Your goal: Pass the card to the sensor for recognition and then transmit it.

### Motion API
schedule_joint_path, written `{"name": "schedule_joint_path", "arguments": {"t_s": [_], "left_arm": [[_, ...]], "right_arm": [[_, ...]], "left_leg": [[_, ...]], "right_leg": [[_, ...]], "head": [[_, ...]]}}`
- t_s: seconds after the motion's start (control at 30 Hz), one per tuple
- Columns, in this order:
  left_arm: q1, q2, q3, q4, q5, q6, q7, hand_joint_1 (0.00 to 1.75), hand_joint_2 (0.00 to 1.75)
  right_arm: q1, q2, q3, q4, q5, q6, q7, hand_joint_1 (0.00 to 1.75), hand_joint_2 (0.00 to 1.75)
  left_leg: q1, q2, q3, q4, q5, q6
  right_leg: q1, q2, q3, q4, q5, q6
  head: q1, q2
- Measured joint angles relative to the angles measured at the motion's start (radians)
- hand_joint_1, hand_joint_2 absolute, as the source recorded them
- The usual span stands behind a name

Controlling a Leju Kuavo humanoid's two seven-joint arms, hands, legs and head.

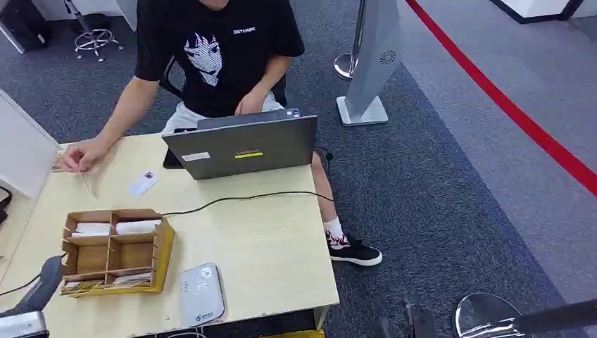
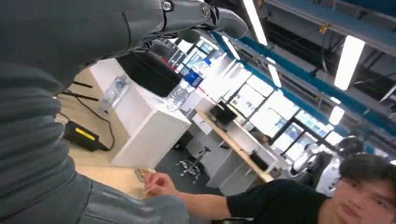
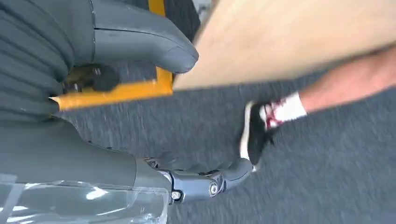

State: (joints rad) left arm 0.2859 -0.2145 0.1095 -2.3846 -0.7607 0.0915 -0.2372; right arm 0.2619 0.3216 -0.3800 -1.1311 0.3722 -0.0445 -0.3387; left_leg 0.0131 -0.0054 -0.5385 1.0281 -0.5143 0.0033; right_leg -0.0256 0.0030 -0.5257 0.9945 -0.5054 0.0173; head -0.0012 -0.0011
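Note:
A white card (image 1: 144, 183) lies flat on the wooden table (image 1: 267, 246), in front of the seated person's hand (image 1: 79, 156). The white card sensor (image 1: 201, 293) sits at the table's near edge, beside a wooden organiser (image 1: 116, 250) holding more cards. My left hand (image 1: 44, 279) hovers at the near left corner, close to the organiser; in the left wrist view it (image 2: 93, 46) has its fingers spread and holds nothing. My right hand (image 3: 70, 140) hangs below the table's near right corner, with thumb (image 3: 149, 44) and fingers (image 3: 210, 182) apart and nothing between them.
A grey laptop (image 1: 243, 146) stands open at the far side, and a black cable (image 1: 239, 198) runs across the tabletop. A person in a black shirt (image 1: 218, 49) sits behind it, one foot (image 1: 354, 250) beside the table. A white kiosk stand (image 1: 369, 63) is at the back right.

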Motion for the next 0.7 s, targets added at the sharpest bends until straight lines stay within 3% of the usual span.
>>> {"name": "schedule_joint_path", "arguments": {"t_s": [0.33, 0.7], "left_arm": [[-0.076, 0.070, 0.150, 0.113, -0.158, -0.114, 0.115, 0.00, 1.75], [-0.152, 0.233, 0.218, 0.232, -0.454, -0.213, 0.199, 0.00, 1.75]], "right_arm": [[-0.032, 0.009, -0.058, -0.004, 0.134, -0.059, -0.059, 0.00, 1.75], [-0.067, 0.010, -0.084, 0.046, 0.246, -0.121, -0.174, 0.00, 1.75]], "left_leg": [[0.000, 0.000, 0.000, 0.000, 0.000, 0.000], [0.000, 0.000, -0.001, 0.000, 0.000, 0.000]], "right_leg": [[0.000, 0.000, 0.000, 0.000, 0.000, 0.000], [0.000, 0.000, 0.000, 0.001, 0.000, 0.000]], "head": [[0.000, 0.000], [0.000, 0.000]]}}
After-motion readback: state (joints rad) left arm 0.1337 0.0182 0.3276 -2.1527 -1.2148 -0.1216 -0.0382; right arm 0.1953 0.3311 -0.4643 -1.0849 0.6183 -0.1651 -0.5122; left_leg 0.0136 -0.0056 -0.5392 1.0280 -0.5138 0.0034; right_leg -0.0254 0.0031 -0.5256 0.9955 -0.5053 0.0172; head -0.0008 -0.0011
